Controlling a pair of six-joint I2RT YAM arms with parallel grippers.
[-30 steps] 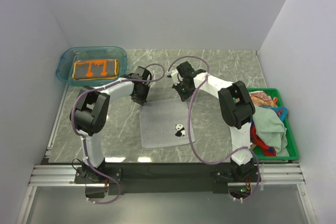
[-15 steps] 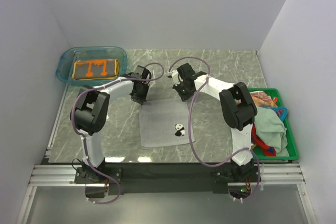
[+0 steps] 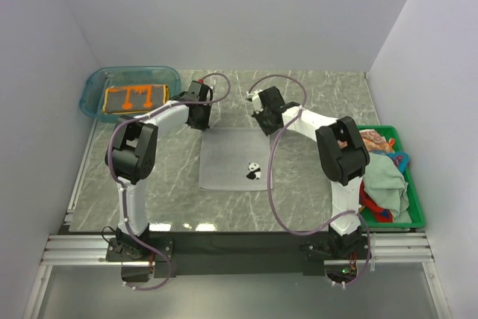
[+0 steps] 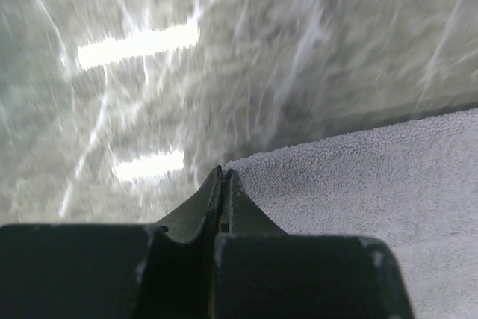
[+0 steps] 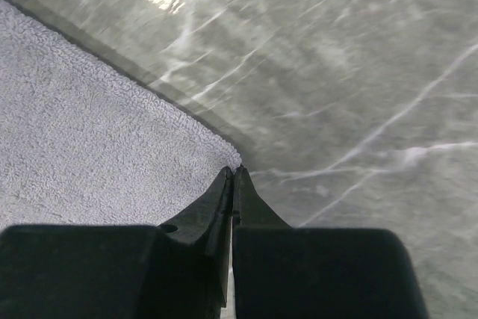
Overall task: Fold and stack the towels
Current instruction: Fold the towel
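Observation:
A pale grey-white towel point(image 3: 233, 156) with a small panda print lies flat on the marble table point(image 3: 328, 102). My left gripper point(image 3: 199, 119) is shut on its far left corner, and in the left wrist view the towel point(image 4: 373, 207) meets the closed fingertips point(image 4: 223, 172). My right gripper point(image 3: 266, 122) is shut on the far right corner, where the towel point(image 5: 89, 125) ends at that gripper's tips point(image 5: 234, 170). An orange-brown towel point(image 3: 136, 98) lies folded in the teal tub point(image 3: 89, 89). A pale green towel point(image 3: 385, 178) and a red towel point(image 3: 372, 140) are heaped in the green crate point(image 3: 415, 213).
The teal tub stands at the far left corner, just left of my left arm. The green crate sits along the right edge beside my right arm's base. White walls close in the table on three sides.
Both grippers have moved toward the far wall, dragging the grey-white towel with them across the table. The left gripper closed fully on its corner.

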